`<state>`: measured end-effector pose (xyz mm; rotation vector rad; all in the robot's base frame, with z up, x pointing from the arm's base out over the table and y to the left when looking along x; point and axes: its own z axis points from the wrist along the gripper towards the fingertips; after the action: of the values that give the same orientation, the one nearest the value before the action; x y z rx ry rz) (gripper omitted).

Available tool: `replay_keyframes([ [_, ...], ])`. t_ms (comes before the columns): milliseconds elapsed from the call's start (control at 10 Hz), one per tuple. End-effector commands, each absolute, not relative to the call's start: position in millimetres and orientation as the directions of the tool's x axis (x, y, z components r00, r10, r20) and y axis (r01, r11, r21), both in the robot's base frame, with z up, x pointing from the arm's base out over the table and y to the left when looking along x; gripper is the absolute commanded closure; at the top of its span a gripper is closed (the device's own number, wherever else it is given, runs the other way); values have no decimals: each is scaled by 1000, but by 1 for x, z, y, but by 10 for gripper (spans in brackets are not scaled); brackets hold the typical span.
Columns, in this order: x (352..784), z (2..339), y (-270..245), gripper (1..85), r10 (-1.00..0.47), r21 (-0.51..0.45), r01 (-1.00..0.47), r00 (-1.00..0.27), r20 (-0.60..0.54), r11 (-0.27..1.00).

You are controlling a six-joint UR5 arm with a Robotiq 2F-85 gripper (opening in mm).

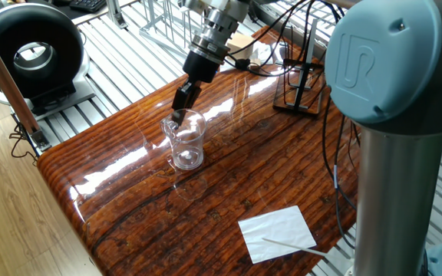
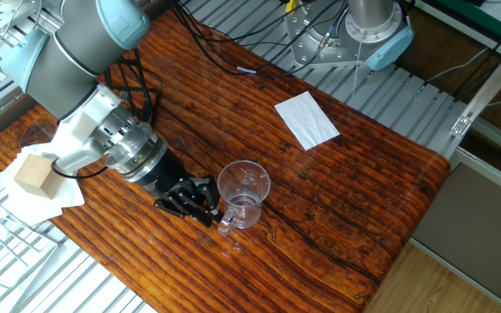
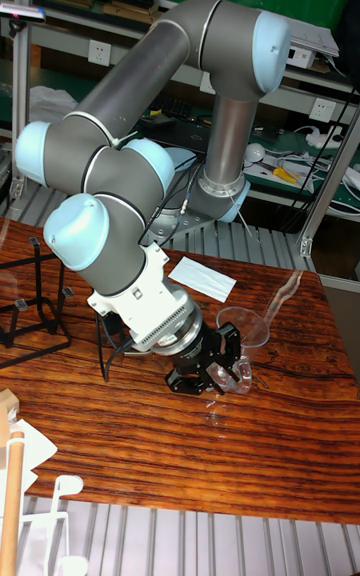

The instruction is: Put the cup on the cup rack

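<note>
wooden table point(image 1: 229, 192), claw point(image 2: 205, 202) clenched on cup point(image 2: 244, 193) rim near the edge

The glossy striped wooden table point(image 1: 229, 184) carries the clear cup point(image 1: 186, 139) near its centre, a white paper sheet point(image 1: 277, 232) at five o'clock, the black wire cup rack point(image 1: 301, 80) at one o'clock with black cables point(image 2: 190, 35) trailing nearby.

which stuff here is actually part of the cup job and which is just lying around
Part of the job:
the cup, upright on the table
the cup rack, at the far end
the claw, at the cup's rim

Just lying about:
white paper sheet
wooden block
silver wire rack
</note>
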<state>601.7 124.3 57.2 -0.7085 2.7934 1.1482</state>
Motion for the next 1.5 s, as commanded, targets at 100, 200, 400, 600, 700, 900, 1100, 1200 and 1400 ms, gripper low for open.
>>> replay_keyframes([
  [100, 604, 60, 125, 537, -399, 658, -438, -890, -220, 613],
  [200, 600, 59, 123, 537, -419, 655, -449, -882, -216, 608],
  [400, 591, 59, 120, 533, -448, 660, -455, -872, -196, 597],
  [600, 584, 57, 116, 533, -468, 657, -456, -867, -173, 600],
  [700, 584, 58, 117, 533, -465, 661, -452, -869, -172, 599],
  [900, 584, 59, 119, 527, -461, 667, -449, -870, -174, 595],
  [1100, 584, 63, 122, 523, -450, 681, -438, -876, -175, 587],
  [1200, 586, 66, 126, 520, -436, 693, -428, -882, -180, 580],
  [1400, 589, 68, 129, 517, -420, 698, -418, -889, -183, 581],
])
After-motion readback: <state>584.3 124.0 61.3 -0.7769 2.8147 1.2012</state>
